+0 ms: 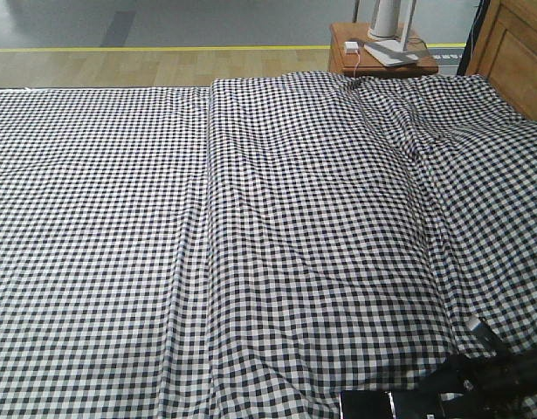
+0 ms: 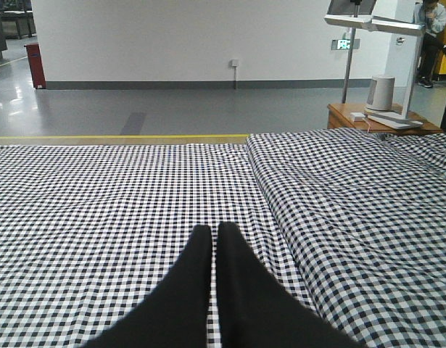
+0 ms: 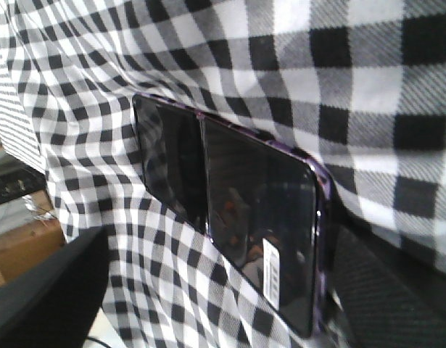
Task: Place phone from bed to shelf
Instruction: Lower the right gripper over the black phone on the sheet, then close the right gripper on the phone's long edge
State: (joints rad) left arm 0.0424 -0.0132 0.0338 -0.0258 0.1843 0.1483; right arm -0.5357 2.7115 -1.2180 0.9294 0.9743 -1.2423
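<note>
Black-and-white gingham covers the bed (image 1: pixel 251 244), creased into long folds, and the phone (image 3: pixel 237 210) lies flat on it at the near edge, at the very bottom of the front view beside the dark right arm. In the right wrist view the phone fills the middle: a glossy black slab with a purplish-pink rim and a small white sticker (image 3: pixel 273 264) near its lower end. The right gripper (image 3: pixel 223 290) is spread wide around that lower end. One dark finger (image 3: pixel 48 290) stands well clear of the phone on one side and the other finger (image 3: pixel 389 290) sits just beside the rim, though whether it touches cannot be told. The left gripper (image 2: pixel 212 283) points nearly level across the bed, out of the front view, with its two black fingers pressed together and nothing between them. Beyond the far corner of the bed stands a reddish-brown side table (image 1: pixel 351 52) carrying a white lamp base (image 1: pixel 395 51) and a small white plug (image 1: pixel 351 46) — and next to it rises the brown wooden headboard (image 1: pixel 512 52). Grey floor with a yellow line (image 2: pixel 121 136) stretches behind.
</note>
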